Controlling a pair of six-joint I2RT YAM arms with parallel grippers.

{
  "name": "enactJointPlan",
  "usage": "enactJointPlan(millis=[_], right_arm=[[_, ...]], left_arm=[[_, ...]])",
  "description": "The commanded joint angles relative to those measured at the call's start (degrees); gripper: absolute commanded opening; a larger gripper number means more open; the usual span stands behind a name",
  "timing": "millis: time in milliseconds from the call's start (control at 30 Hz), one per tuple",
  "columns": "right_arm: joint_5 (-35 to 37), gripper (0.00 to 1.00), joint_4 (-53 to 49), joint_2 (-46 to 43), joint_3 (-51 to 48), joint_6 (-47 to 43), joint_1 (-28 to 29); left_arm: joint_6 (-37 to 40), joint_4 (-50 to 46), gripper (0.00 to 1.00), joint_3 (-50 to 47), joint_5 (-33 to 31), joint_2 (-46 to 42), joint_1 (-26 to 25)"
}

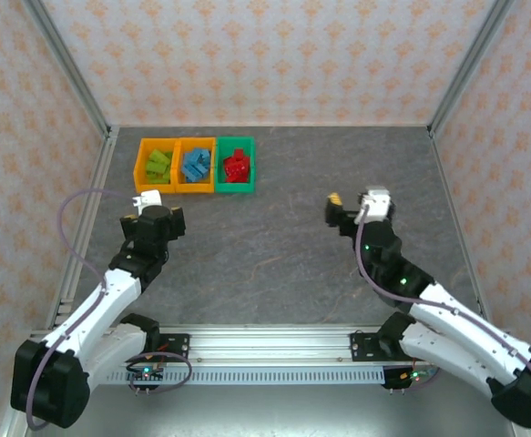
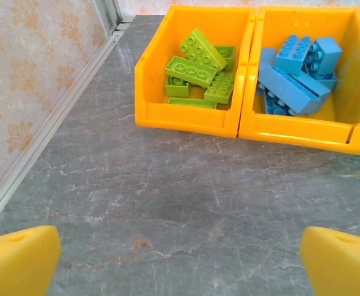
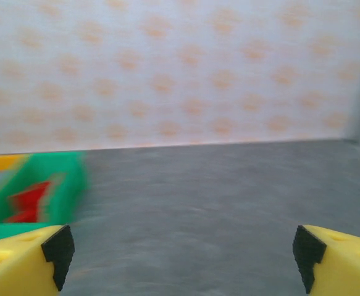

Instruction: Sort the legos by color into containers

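Three containers stand in a row at the back left. The left orange bin [image 1: 141, 167] [image 2: 186, 118] holds lime green legos [image 1: 158, 164] [image 2: 198, 68]. The middle orange bin [image 1: 178, 167] [image 2: 303, 133] holds light blue legos [image 1: 196, 165] [image 2: 294, 77]. The green bin [image 1: 236, 187] [image 3: 65, 176] holds red legos [image 1: 236, 167] [image 3: 28, 203]. My left gripper [image 1: 147, 197] [image 2: 180, 265] hovers just in front of the orange bins, open, with bare table between its yellow fingers [image 2: 19, 262]. My right gripper [image 1: 336, 209] [image 3: 180, 259] is over the middle right of the table, open and empty.
The grey marbled tabletop [image 1: 283, 237] is bounded by patterned walls and a metal frame post [image 1: 74, 82] at the back left. A metal rail [image 1: 265, 350] runs along the near edge between the arm bases.
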Motion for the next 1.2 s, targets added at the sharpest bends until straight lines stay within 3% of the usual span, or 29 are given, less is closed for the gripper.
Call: enactJointPlan(millis=[0, 67, 200, 233, 333, 367, 400, 433, 467, 533, 567, 600, 667, 700, 1167], right_arm=[[10.12, 0.97, 2.45, 2.42, -5.09, 0.48, -10.55], [4.86, 0.97, 6.72, 6.87, -7.69, 2.2, -17.55], [-1.02, 0.99, 26.83, 24.34, -12.26, 3.08, -28.54], [-2.45, 0.99, 30.12, 27.56, -11.63, 2.91, -30.28], [-16.38, 0.99, 40.74, 35.84, -10.47, -0.13, -32.46], [-17.37, 0.99, 42.89, 42.91, -9.22, -0.43, -32.56], [-17.87, 1.0, 50.49, 49.58, -8.3, -2.21, -32.67], [-19.26, 1.0, 51.16, 47.97, -8.05, -1.52, -33.47], [-23.26, 0.99, 36.3, 43.79, -4.87, 1.11, -35.56], [-25.61, 0.99, 46.47, 47.07, -7.4, 0.61, -36.61], [-25.14, 0.99, 40.91, 45.16, -6.03, 1.13, -36.59], [-25.67, 0.99, 37.28, 44.67, -5.35, 0.95, -36.61], [-26.12, 0.99, 41.36, 45.44, -6.05, 0.36, -36.44], [-26.64, 0.99, 37.87, 44.8, -5.14, 0.41, -36.51], [-27.51, 0.99, 38.45, 44.87, -5.46, -0.18, -36.52]], left_arm=[[5.95, 16.42, 1.0, -2.53, -0.25, 4.37, 1.66], [6.2, 21.7, 1.0, -2.83, 2.44, 9.45, 3.41], [5.96, 31.11, 1.0, -0.91, 9.41, 21.39, 8.29], [6.33, 32.21, 1.0, 0.0, 10.36, 24.07, 9.05], [5.65, 37.93, 1.0, 0.32, 15.12, 30.37, 11.67], [6.2, 37.83, 1.0, -0.47, 17.14, 29.34, 11.71], [6.75, 43.75, 1.0, -3.65, 18.61, 30.57, 11.7], [7.29, 53.05, 1.0, -6.59, 19.22, 32.52, 11.7], [7.44, 51.37, 1.0, -7.69, 20.04, 31.05, 11.73], [7.07, 50.23, 1.0, -6.11, 18.86, 31.96, 11.72], [6.86, 44.58, 1.0, -4.05, 18.37, 31.23, 11.66], [7.4, 46.0, 1.0, -3.95, 18.69, 31.73, 11.46], [7.28, 44.29, 1.0, -3.58, 18.68, 31.31, 11.42], [7.42, 46.36, 1.0, -4.19, 18.7, 31.81, 11.39], [7.94, 44.45, 1.0, -3.4, 18.59, 31.6, 10.91]])
